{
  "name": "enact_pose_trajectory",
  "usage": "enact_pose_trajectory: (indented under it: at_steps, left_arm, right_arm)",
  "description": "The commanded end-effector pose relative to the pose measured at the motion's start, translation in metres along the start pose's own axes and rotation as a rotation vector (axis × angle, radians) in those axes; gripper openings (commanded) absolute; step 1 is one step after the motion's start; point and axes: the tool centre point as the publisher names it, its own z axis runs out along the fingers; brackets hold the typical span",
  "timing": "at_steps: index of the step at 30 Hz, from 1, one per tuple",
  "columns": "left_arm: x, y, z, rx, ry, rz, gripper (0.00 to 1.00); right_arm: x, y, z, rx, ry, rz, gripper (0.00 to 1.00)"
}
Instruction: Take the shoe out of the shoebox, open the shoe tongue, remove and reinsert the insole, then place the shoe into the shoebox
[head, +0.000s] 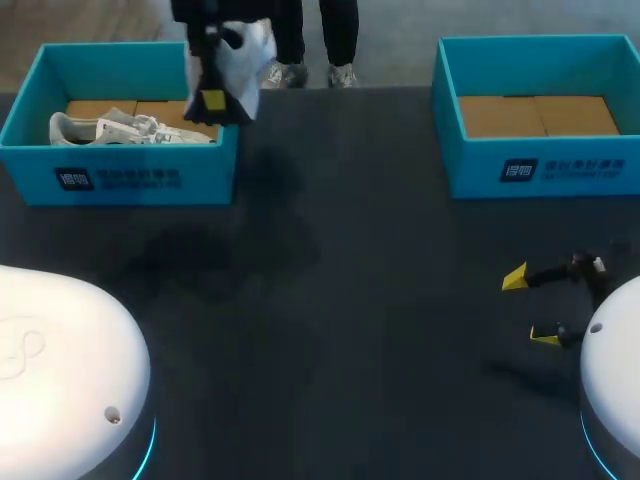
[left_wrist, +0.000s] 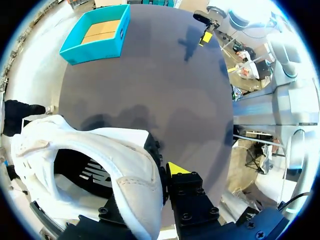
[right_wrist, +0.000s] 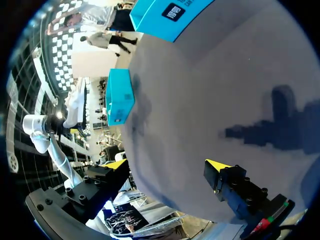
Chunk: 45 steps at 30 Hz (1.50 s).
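— How far along are you?

— Only the first step, I'd say. My left hand (head: 213, 100) is up at the upper left of the head view, pinching a white fabric sneaker (left_wrist: 132, 175) by the wall of its opening, one yellow tip outside and the other finger hidden inside the shoe. The sneaker hangs over the right end of the open teal cardboard shoebox (head: 120, 175), clear of the box floor.

— Is that box empty, then?

— No. A matching white sneaker (head: 120, 128) lies on its side inside it.

— And your right hand?

— My right hand (head: 530, 306) hovers low over the dark table (head: 350, 300) at the lower right, fingers spread wide with nothing between them. The second teal shoebox (head: 540, 165), at the upper right, shows only its brown cardboard floor.

— What remains?

— Nearly everything, as I judge it: setting the sneaker down, opening the tongue, pulling the insole out, sliding it back in, then boxing the shoe.
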Motion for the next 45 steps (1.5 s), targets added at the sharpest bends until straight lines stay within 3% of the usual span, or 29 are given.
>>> enact_pose_trajectory:
  at_steps: [1,4,24,45]
  left_arm:
    - [-0.015,0.024,-0.010,-0.003,0.009,-0.002,0.00]
    - [-0.026,0.039,-0.014,-0.015,0.015,-0.032,0.00]
    - [-0.026,0.040,-0.016,-0.008,0.032,-0.004,0.00]
    - [-0.096,0.124,-0.049,-0.020,0.060,-0.130,0.00]
  right_arm:
    - [0.000,-0.002,-0.001,-0.004,0.000,-0.001,1.00]
    - [0.000,-0.002,-0.001,-0.004,0.000,-0.001,1.00]
    - [0.000,-0.002,-0.001,-0.004,0.000,-0.001,1.00]
    - [0.000,-0.002,-0.001,-0.004,0.000,-0.001,1.00]
